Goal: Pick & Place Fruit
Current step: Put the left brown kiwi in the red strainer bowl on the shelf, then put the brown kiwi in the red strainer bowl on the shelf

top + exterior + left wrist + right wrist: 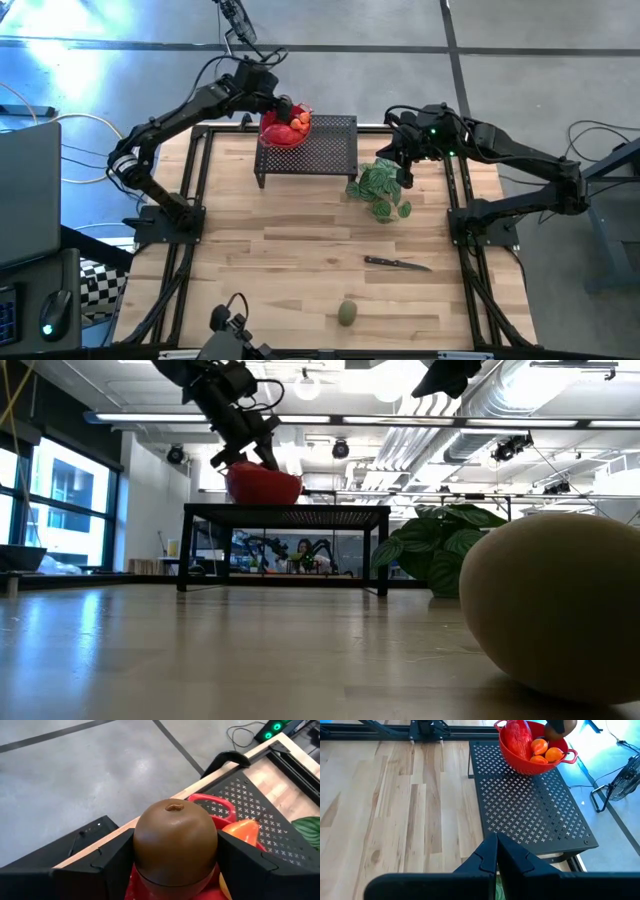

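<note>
The left claw [175, 870] grips the brown fruit [175, 842] over the red bowl [527, 755] — next it must let go — while the right claw [496, 851] waits, pinched closed.

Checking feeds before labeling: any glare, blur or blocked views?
High view: blue-white glare on the floor at top left. Low view: green fruit looms soft and huge at right, backlit by ceiling lights. Left wrist view: brown fruit in the left gripper blocks most of the red bowl. Right wrist view: blue glare past the rack.
</note>
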Available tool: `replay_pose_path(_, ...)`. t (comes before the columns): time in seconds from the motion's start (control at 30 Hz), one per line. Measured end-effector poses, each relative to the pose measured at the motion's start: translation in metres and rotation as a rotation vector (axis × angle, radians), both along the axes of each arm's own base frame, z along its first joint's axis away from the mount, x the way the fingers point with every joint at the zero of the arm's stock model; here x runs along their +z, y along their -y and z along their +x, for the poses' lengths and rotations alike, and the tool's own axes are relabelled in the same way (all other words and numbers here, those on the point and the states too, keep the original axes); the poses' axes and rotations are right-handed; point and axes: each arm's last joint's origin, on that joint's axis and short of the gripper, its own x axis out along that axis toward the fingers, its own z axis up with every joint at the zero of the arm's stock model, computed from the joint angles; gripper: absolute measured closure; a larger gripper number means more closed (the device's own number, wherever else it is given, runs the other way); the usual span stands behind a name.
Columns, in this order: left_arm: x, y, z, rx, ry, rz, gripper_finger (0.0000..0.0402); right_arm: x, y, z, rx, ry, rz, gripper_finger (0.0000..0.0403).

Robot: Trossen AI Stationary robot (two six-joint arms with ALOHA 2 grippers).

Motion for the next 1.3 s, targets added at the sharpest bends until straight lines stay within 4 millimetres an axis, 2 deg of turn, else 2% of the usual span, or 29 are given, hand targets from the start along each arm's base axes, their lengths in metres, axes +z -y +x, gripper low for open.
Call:
replay_pose_path(0.2, 0.000, 0.000, 0.000, 0.011, 0.024, -0.018, 0.0150, 0.000, 0.000, 0.000, 0.000, 0.000, 0.000, 0.0401)
replay_pose_path(0.57, 0.000, -0.001, 0.000, 0.017, 0.012, -0.005, 0.0084, 0.000, 0.000, 0.000, 0.000, 0.000, 0.000, 0.0400)
replay_pose_path(1.07, 0.003, -0.001, 0.002, -0.074, 0.015, 0.042, 0.0080, 0.000, 0.000, 0.000, 0.002, -0.001, -0.003, 0.0400)
replay_pose_path(1.3, 0.023, 0.000, 0.003, -0.110, 0.067, 0.074, 0.0080, 0.000, 0.000, 0.000, 0.004, -0.002, -0.005, 0.0400)
